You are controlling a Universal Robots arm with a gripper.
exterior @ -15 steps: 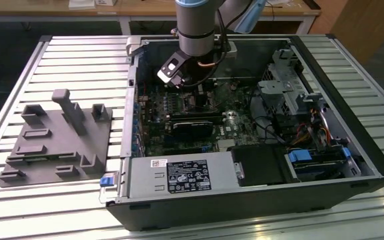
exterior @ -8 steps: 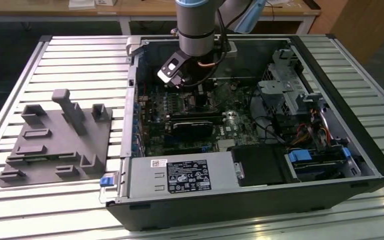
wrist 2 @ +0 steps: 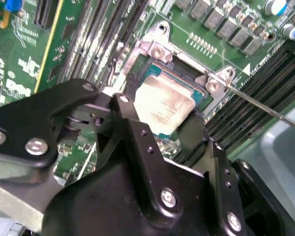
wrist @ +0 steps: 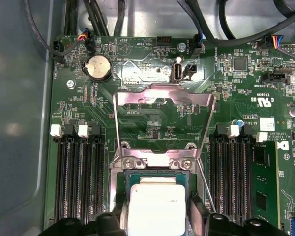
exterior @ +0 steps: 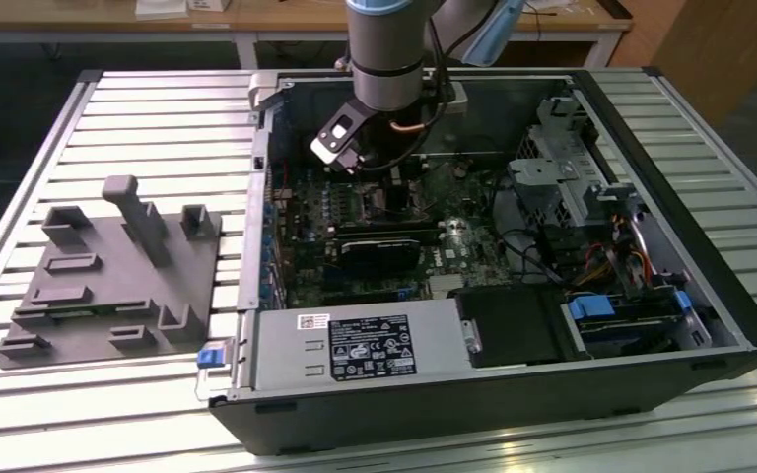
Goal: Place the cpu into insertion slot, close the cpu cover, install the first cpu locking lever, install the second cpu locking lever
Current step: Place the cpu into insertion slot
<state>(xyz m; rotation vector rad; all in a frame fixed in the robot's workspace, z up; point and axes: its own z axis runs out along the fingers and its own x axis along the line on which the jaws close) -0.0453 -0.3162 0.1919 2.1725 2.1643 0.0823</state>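
The cpu (wrist: 155,204) sits square in the socket (wrist 2: 153,51), directly between the fingers (wrist 2: 132,129). It is a flat chip with a dull silver lid, some smudging on top, and a green edge showing round it. It is roughly square, so there is no real long axis.

The fingers are clamped on two opposite edges of the cpu, with no gap visible in both wrist views. The gripper (wrist 2: 160,112) stands straight over the socket, so I judge the chip is down in place or nearly so and not yet let go.

The cpu cover (wrist: 162,93) is open. It is a thin silvery frame swung back on its hinge and lying over the motherboard (wrist: 265,78) on the far side of the socket from the gripper, with green board showing through its window. One locking lever (wrist 2: 265,109), a thin wire rod, stands free beside the socket and is not latched.

In the exterior view the arm reaches down into the open computer case (exterior: 701,286) on the slatted table (exterior: 155,128). A grey parts fixture (exterior: 103,286) lies well apart at the exterior view's left.
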